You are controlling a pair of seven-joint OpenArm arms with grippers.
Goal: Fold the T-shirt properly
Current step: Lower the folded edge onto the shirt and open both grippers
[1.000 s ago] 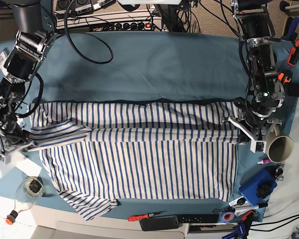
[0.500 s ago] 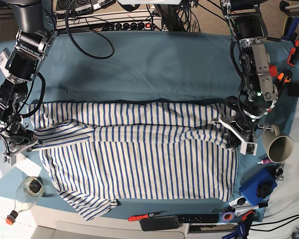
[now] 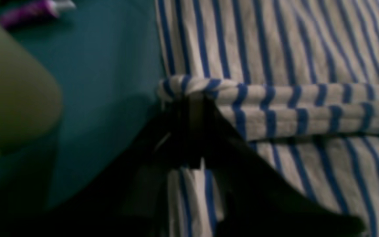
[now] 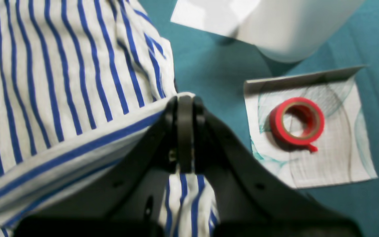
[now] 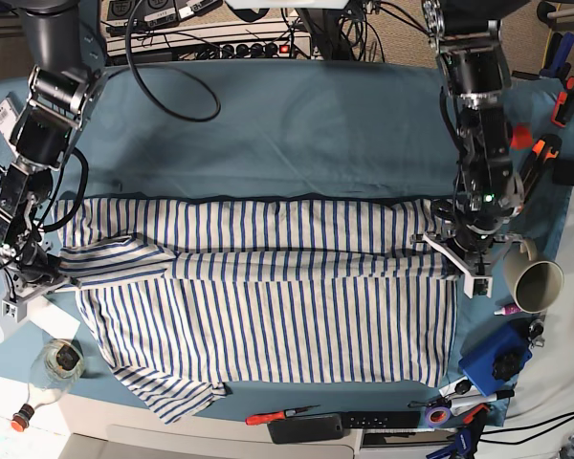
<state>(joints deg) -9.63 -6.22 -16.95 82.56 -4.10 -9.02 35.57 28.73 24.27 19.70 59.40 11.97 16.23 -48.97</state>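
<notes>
The T-shirt (image 5: 268, 316), white with thin blue stripes, lies spread across the teal table cover, with a long fold running side to side across its middle. My left gripper (image 5: 456, 268) is at the right end of that fold, shut on the rolled hem (image 3: 202, 85). The right gripper (image 5: 53, 282) is at the left end by the sleeve, shut on a pinch of striped cloth (image 4: 163, 108). In the left wrist view the T-shirt (image 3: 308, 49) fills the right half; in the right wrist view the T-shirt (image 4: 61, 82) fills the left half.
A pale green cup (image 5: 536, 284) stands just right of the left gripper. A red tape roll (image 4: 296, 120) on a paper sheet and a white cylinder (image 4: 294, 26) lie beside the right gripper. A glass bottle (image 5: 57, 363), a blue box (image 5: 495, 359) and hand tools (image 5: 273, 416) line the front edge.
Both grippers have shifted a little inward, still holding the cloth. The right end of the fold sagged half a second ago and now lies straight again.
</notes>
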